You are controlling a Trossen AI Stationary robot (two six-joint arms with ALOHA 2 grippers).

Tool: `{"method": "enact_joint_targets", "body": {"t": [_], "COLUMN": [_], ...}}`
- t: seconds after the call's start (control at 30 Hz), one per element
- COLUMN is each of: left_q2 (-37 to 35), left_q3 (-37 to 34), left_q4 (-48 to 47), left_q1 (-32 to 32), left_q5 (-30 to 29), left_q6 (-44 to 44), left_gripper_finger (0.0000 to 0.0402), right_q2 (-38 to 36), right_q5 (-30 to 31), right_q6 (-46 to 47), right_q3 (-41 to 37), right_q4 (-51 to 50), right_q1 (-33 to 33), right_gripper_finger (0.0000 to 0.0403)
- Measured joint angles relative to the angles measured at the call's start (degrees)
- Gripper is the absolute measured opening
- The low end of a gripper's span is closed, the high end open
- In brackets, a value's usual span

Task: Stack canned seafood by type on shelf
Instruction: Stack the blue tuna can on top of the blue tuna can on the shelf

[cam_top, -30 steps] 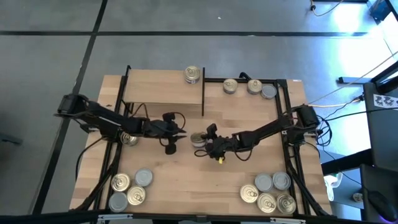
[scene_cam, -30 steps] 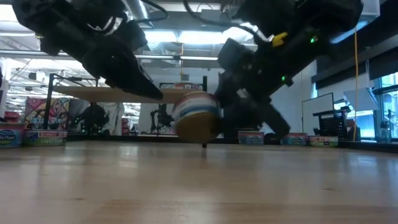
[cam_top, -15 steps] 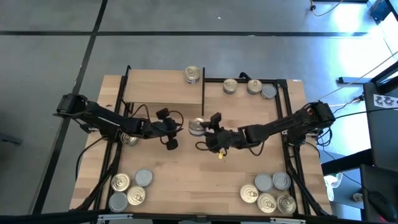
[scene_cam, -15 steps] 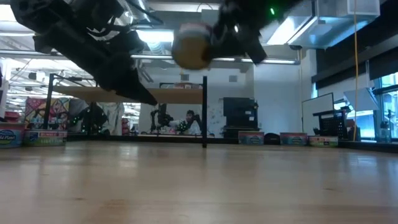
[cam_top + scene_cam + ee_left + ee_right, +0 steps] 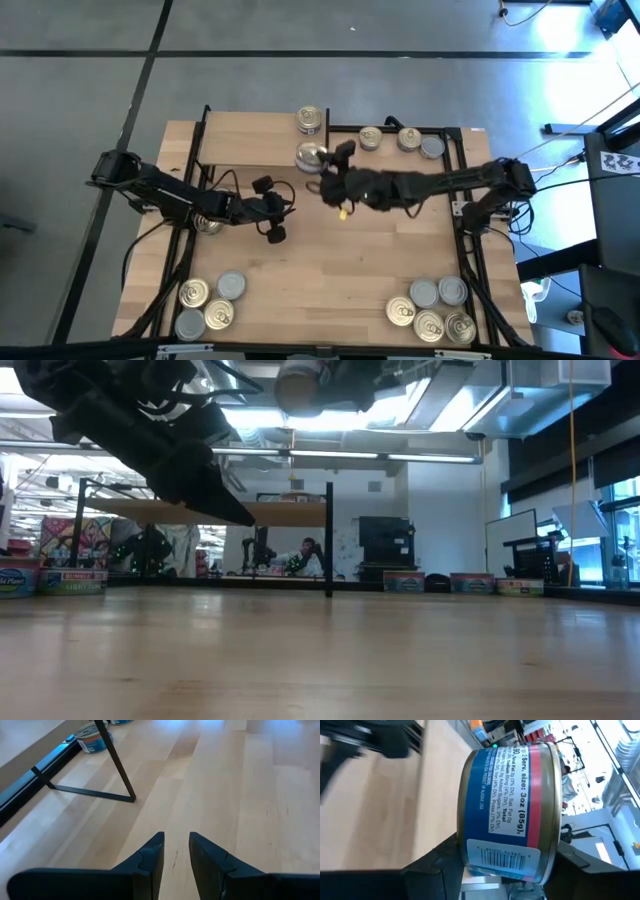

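Blue-labelled tin (image 5: 311,156) sat clamped in the right claw (image 5: 322,170), upper middle, over the shelf (image 5: 250,148); lowering it level onto the other tin (image 5: 310,120) seemed wise. Left claw (image 5: 175,860), narrow, held nothing.

Note the held tin (image 5: 311,156): it is lifted clear of the tabletop, at the right end of the shelf (image 5: 255,150). In the right wrist view you see its side label (image 5: 512,810), blue with a red band, white print and a barcode, between gold rims.

The shelf is a light wood raised board on a thin black frame, at the table's far left. One tin (image 5: 311,120) with a gold top stands on its far right corner.

Three tins (image 5: 400,140) sit in a row at the far right edge.

Locate the near-left cluster (image 5: 208,303) and near-right cluster (image 5: 435,308): mixed gold and silver-grey tops, upright, touching.
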Motion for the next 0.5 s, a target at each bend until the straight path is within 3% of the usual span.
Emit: {"method": "enact_joint_targets", "body": {"t": [0.5], "left_q2": [-0.02], "left_q3": [0.0], "left_q4": [0.27], "left_q1": [0.04], "left_q5": [0.0], "left_q6": [1.5], "left_gripper_finger": [0.0088], "right_q2": [4.36], "right_q5": [-16.92], "right_q6": [0.81], "right_q3": [1.04], "right_q4": [5.94], "right_q1": [-19.82], "right_gripper_finger": [0.0199]}}
